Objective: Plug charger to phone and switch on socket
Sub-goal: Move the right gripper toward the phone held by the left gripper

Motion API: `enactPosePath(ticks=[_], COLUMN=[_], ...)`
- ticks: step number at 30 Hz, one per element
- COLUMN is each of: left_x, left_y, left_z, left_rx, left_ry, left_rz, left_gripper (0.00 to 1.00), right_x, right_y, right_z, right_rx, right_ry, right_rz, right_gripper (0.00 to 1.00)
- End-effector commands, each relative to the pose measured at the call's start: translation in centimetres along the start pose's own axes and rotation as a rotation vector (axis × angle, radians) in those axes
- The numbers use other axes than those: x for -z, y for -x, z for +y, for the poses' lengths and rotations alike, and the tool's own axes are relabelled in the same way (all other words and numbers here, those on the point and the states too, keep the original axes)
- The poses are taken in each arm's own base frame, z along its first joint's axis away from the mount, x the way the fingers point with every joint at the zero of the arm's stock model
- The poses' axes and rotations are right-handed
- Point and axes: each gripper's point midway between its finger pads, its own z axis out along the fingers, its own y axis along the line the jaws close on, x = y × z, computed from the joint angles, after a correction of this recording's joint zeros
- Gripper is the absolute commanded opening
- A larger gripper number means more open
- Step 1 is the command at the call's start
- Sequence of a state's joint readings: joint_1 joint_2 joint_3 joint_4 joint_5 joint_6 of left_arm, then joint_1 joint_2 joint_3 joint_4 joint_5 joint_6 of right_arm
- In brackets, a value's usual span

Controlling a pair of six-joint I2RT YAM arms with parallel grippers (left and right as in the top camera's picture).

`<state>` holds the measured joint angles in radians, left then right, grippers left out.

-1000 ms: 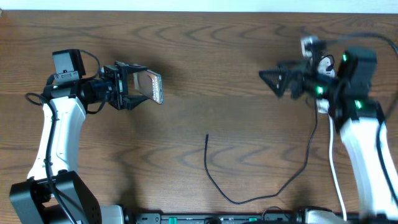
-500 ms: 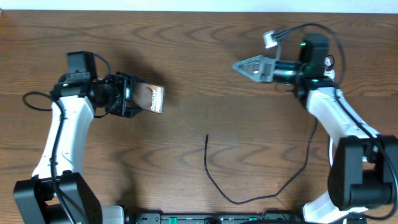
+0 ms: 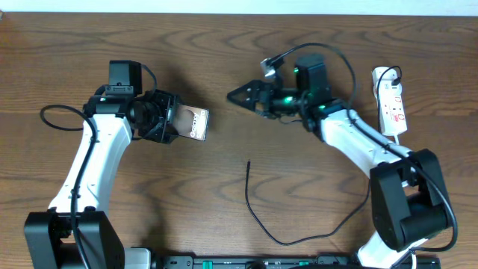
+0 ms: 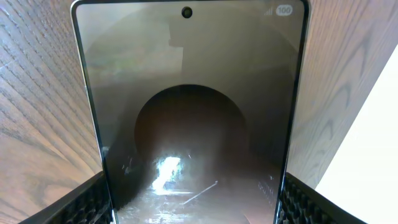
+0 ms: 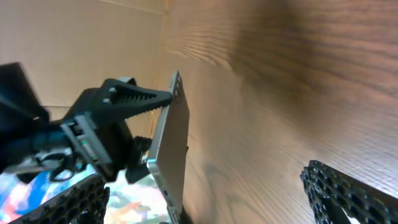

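My left gripper (image 3: pixel 170 124) is shut on the phone (image 3: pixel 195 125) and holds it above the table, left of centre, its free end toward the middle. In the left wrist view the phone's glossy face (image 4: pixel 189 106) fills the frame between my fingers (image 4: pixel 189 202). My right gripper (image 3: pixel 240 95) is open and empty, pointing left toward the phone with a gap between them. The right wrist view shows the phone edge-on (image 5: pixel 175 143) beyond my open fingers (image 5: pixel 205 199). The charger (image 3: pixel 258 220) lies loose on the table, its tip (image 3: pixel 249 161) below both grippers. The socket (image 3: pixel 392 101) lies at the far right.
The wooden table (image 3: pixel 224 52) runs to a pale strip along the back edge. The arm bases and a black rail (image 3: pixel 246 261) sit along the front edge. The charger's cable curves right toward the socket.
My right arm has swung left toward the table's middle, uncovering the socket. My left arm has moved right with the phone still in its grip. The charger has not moved.
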<state>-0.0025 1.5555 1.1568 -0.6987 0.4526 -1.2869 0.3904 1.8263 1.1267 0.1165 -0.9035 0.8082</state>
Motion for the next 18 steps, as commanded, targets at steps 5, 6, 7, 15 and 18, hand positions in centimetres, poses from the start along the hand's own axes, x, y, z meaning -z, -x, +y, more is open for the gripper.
enactPosePath(ticks=[5, 6, 7, 15, 18], left_x=[0.8, 0.7, 0.7, 0.3, 0.1], left_y=[-0.6, -0.6, -0.8, -2.0, -2.5], left_z=[-0.7, -0.7, -0.7, -1.0, -1.3], left_rx=[0.000, 0.005, 0.003, 0.024, 0.020], left_ry=[-0.029, -0.028, -0.027, -0.027, -0.034], left_rz=[-0.011, -0.011, -0.009, 0.006, 0.012], left_gripper=[0.07, 0.07, 0.08, 0.07, 0.07], right_x=[-2.3, -2.5, -2.8, -4.4, -4.8], right_y=[-0.2, -0.4, -0.5, -1.9, -2.4], right_z=[0.0, 0.1, 0.2, 0.8, 1.1], right_rx=[-0.022, -0.020, -0.024, -0.027, -0.022], right_ry=[-0.086, -0.090, -0.094, -0.115, -0.114], right_rz=[-0.057, -0.056, -0.056, -0.051, -0.041], right_gripper=[0.99, 0.99, 0.99, 0.99, 0.99])
